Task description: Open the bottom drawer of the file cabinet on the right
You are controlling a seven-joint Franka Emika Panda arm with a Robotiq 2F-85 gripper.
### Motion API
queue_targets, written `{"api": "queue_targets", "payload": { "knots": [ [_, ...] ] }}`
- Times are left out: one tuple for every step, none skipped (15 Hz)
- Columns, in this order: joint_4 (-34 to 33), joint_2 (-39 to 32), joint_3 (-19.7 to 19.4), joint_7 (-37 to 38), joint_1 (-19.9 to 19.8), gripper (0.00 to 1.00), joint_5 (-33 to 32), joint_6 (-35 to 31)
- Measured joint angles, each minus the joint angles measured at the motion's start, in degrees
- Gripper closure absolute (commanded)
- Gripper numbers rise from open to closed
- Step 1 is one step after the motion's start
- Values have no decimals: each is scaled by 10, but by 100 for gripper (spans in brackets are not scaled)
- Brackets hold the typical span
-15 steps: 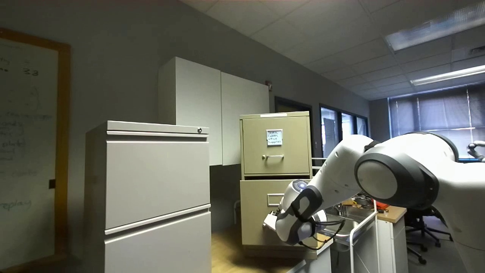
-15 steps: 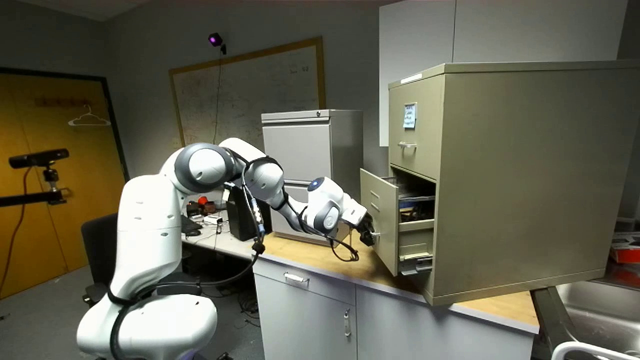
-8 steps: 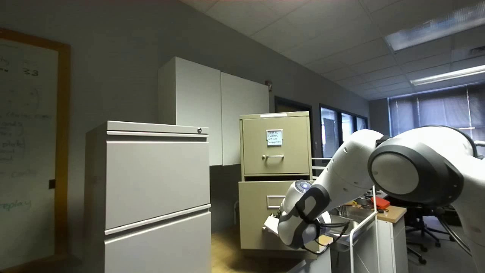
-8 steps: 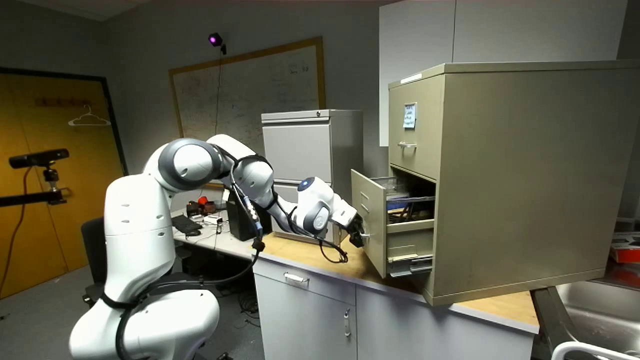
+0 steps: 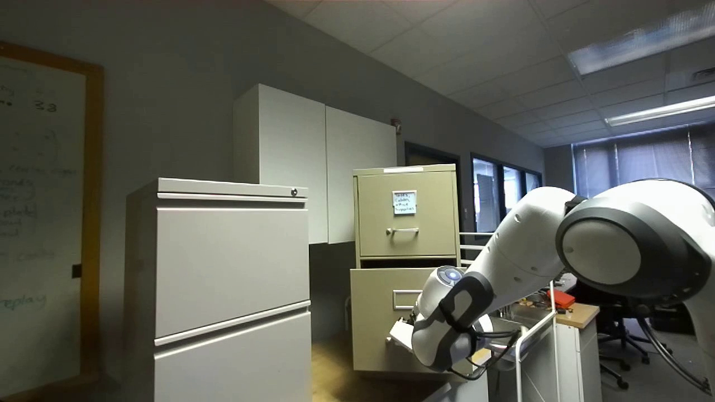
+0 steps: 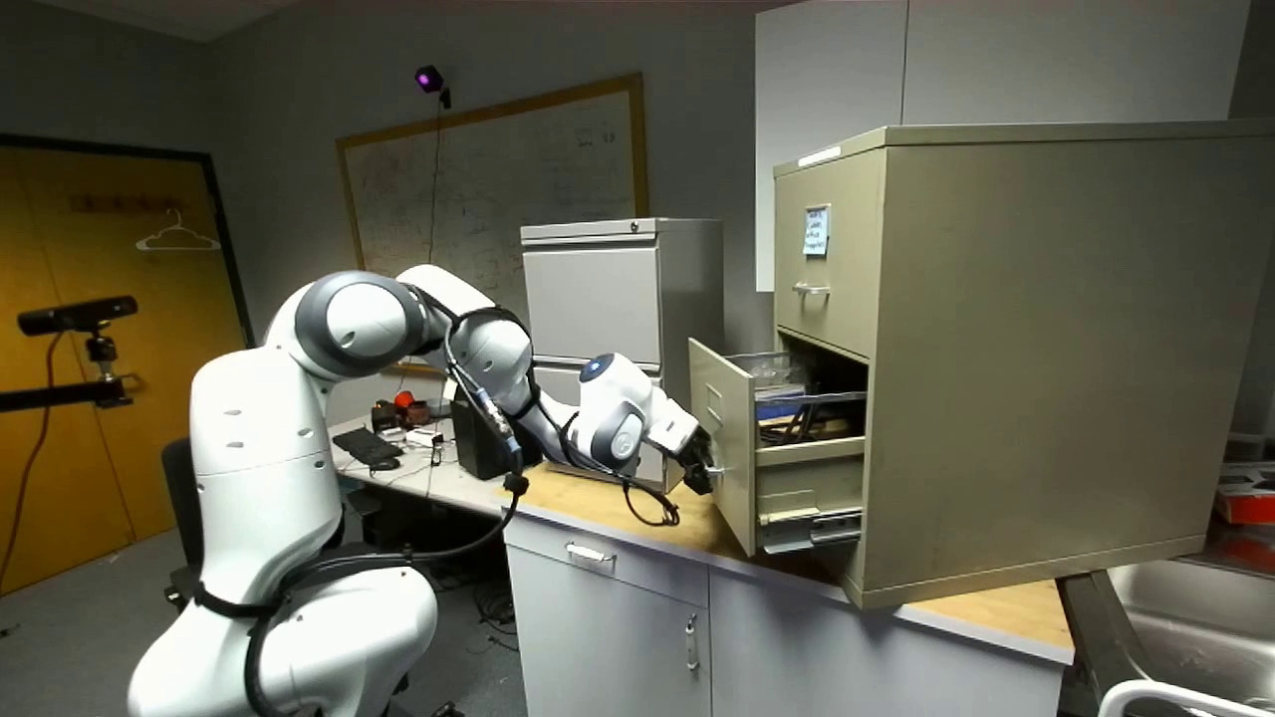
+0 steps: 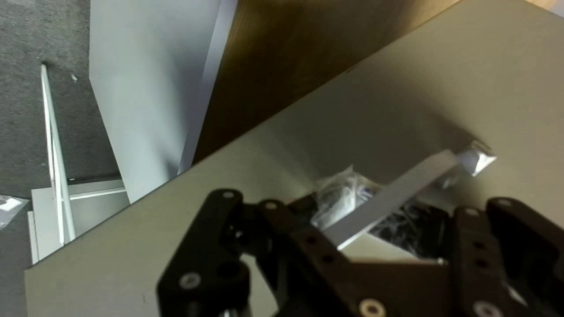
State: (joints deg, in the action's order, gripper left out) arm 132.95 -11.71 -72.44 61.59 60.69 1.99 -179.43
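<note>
The lowest tan metal drawer is sliding further out of the tall, narrow, tan metal file cabinet, which is standing to the right of a pale grey metal cabinet in both exterior views. The white jointed robot arm is drawing back, and the drawer is showing more of its inner side than a second ago, with a silvery metal slide rail emerging underneath. For the task, the opening pull is apparently succeeding: the drawer is already jutting well out, though I am not seeing whether the slide is reaching its stop.

The black two-fingered gripper is hovering just in front of the drawer's outer face, at its lower half. Its fingers are squeezing in to a narrow gap and are apparently gripping the slim silver metal pull, whose bar is running between the two tips. In the wrist view, the pull is slanting up towards the right, its shiny end poking out beyond the tips, while its lower end is hiding behind a finger.
</note>
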Motion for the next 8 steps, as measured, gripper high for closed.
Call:
{"api": "queue_targets", "payload": {
  "knots": [
    [4, 0, -15, 1, 16, 98, 0, -1],
    [9, 1, -29, 2, 32, 98, 0, -3],
    [14, 2, -43, 3, 48, 98, 0, -5],
    [18, 4, -57, 3, 64, 98, 0, -7],
    [23, 6, -70, 3, 80, 98, 0, -10],
    [28, 8, -83, 3, 94, 98, 0, -13],
    [32, 11, -95, 3, 108, 98, 1, -14],
    [35, 13, -108, 3, 123, 98, 1, -14]
  ]
}}
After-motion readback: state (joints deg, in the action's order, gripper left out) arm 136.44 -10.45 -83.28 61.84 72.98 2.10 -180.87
